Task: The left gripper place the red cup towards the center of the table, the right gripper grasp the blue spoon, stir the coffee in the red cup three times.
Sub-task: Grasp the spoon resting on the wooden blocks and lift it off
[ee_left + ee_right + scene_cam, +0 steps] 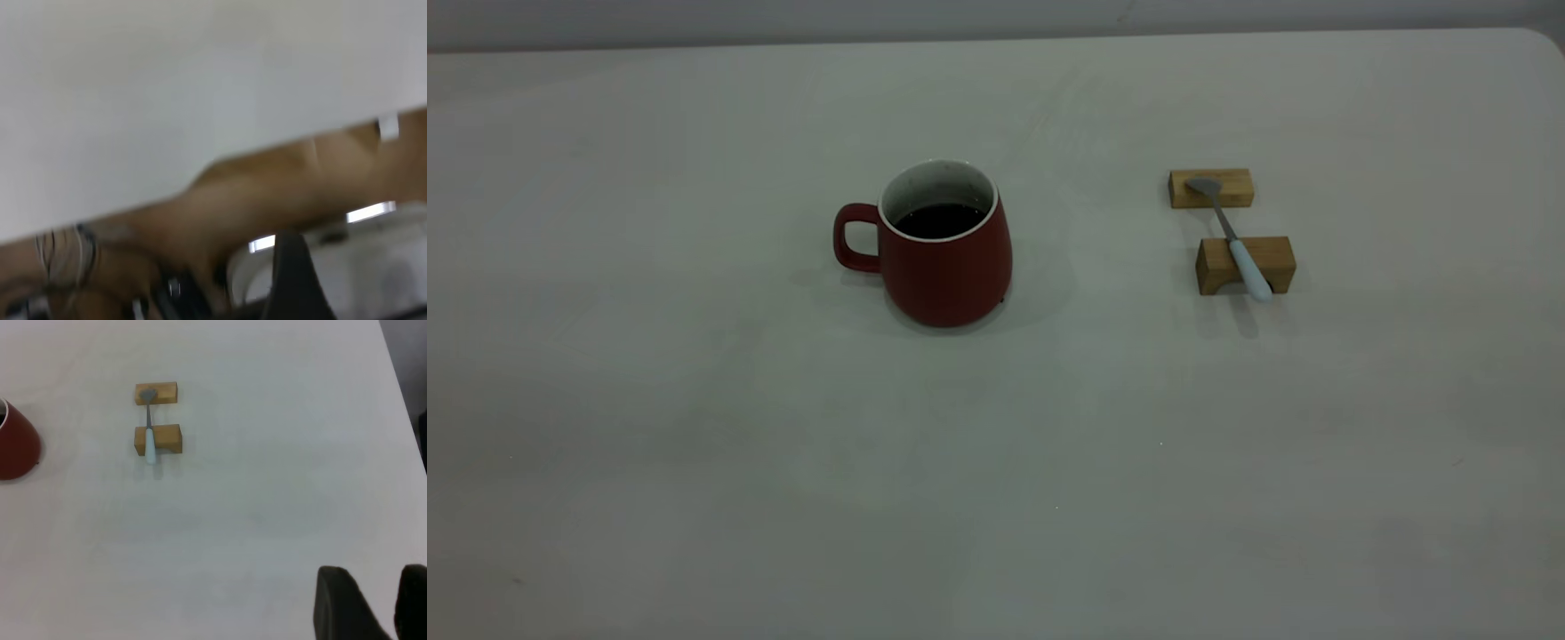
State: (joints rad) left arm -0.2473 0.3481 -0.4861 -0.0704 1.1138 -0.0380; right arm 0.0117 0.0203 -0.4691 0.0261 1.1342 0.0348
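The red cup (947, 267) stands upright near the middle of the table (694, 427), its handle pointing left, with dark coffee (938, 220) inside. To its right lies the blue spoon (1236, 240), bridged across two wooden blocks, bowl on the far block and pale handle over the near one. Neither arm appears in the exterior view. The right gripper (377, 590) is open and empty, well back from the spoon (149, 433) and the cup (17, 450). The left gripper (297, 273) shows only as a dark blurred shape beyond the table's edge, away from the cup.
Two tan wooden blocks (1211, 188) (1245, 264) carry the spoon at the right side. The table's right edge (400, 400) runs close to the right gripper. Blurred brown and white shapes (280, 193) lie beyond the table edge by the left arm.
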